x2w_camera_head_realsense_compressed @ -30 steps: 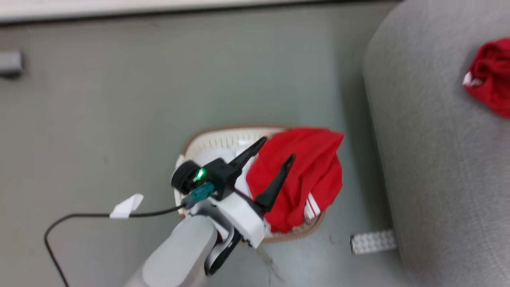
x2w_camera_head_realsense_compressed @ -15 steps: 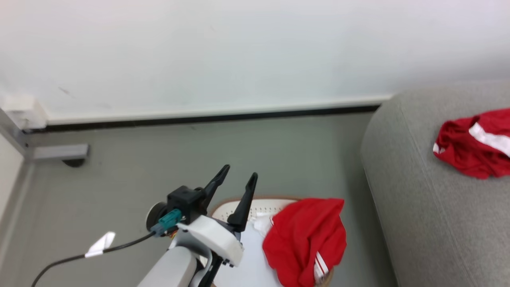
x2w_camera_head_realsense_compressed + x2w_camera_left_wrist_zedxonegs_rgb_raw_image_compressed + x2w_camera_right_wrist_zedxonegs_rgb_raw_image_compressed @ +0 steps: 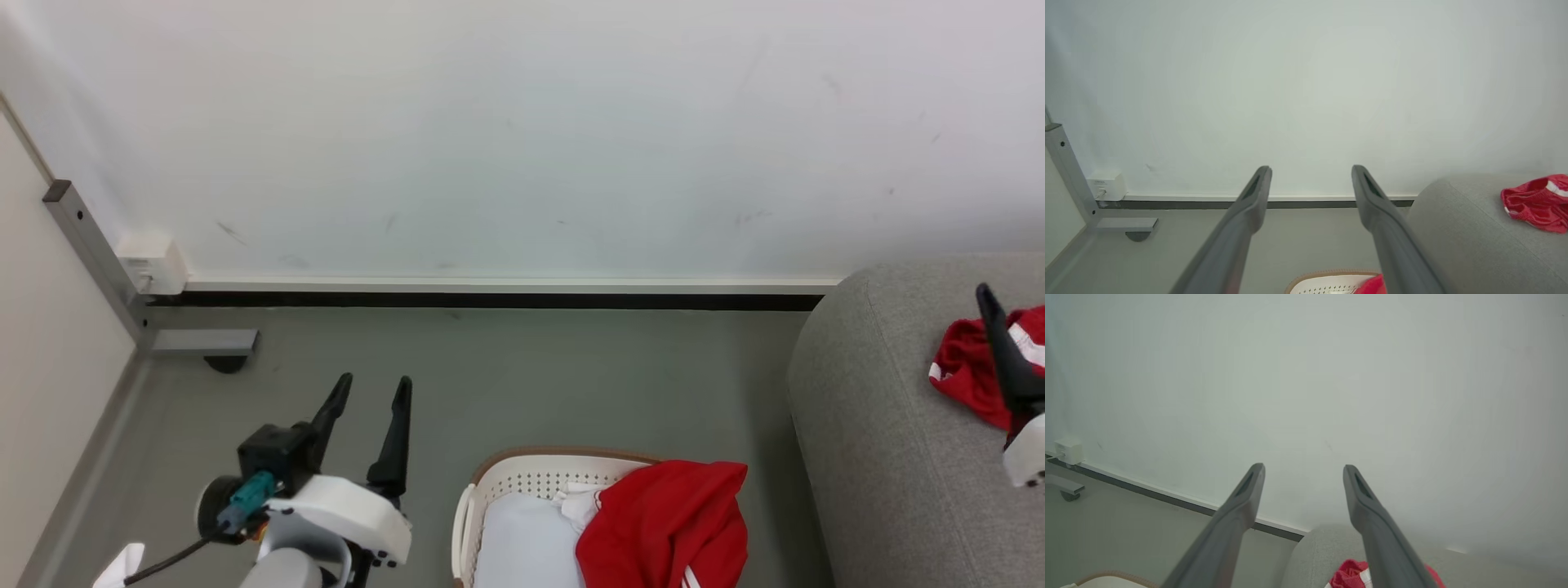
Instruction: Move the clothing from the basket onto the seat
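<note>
A red garment (image 3: 665,523) hangs over the basket (image 3: 522,478) on the side nearest the grey seat (image 3: 882,425), next to a white cloth (image 3: 522,543). A second red garment (image 3: 963,371) lies on the seat. The left gripper (image 3: 375,380) is raised beside the basket, its fingers apart and empty. The right gripper (image 3: 1303,468) is also spread, holding nothing. The garment in the basket looks light, soft and limp. I think a thick fold near its top is the best place to pinch it.

White wall (image 3: 522,122), dark skirting strip (image 3: 490,300), grey-green floor (image 3: 531,376); grey metal post (image 3: 90,245), white box (image 3: 151,263) left.
</note>
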